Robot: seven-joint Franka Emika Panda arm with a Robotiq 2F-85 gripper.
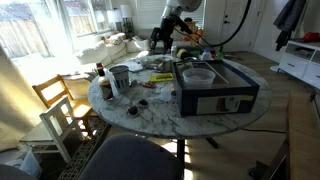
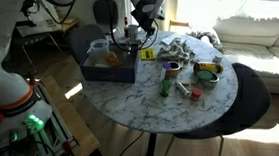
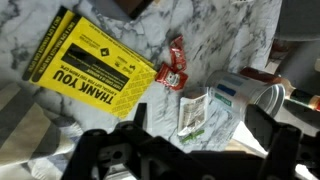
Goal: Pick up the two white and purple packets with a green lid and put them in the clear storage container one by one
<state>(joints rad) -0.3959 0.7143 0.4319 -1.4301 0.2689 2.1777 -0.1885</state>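
In the wrist view a small white packet with a green end lies flat on the marble table. A white round tin with blue and green labels stands right beside it. My gripper is open and empty, its two dark fingers on either side of the packet and above it. In both exterior views the gripper hovers over the table's far side, next to the clear storage container, which sits inside an open dark box. The packet is too small to make out in the exterior views.
A yellow "THANK YOU" card and a red sachet lie near the packet, and the round tin stands beside it. A bottle, a cup and a bowl stand on the table. A wooden chair is alongside.
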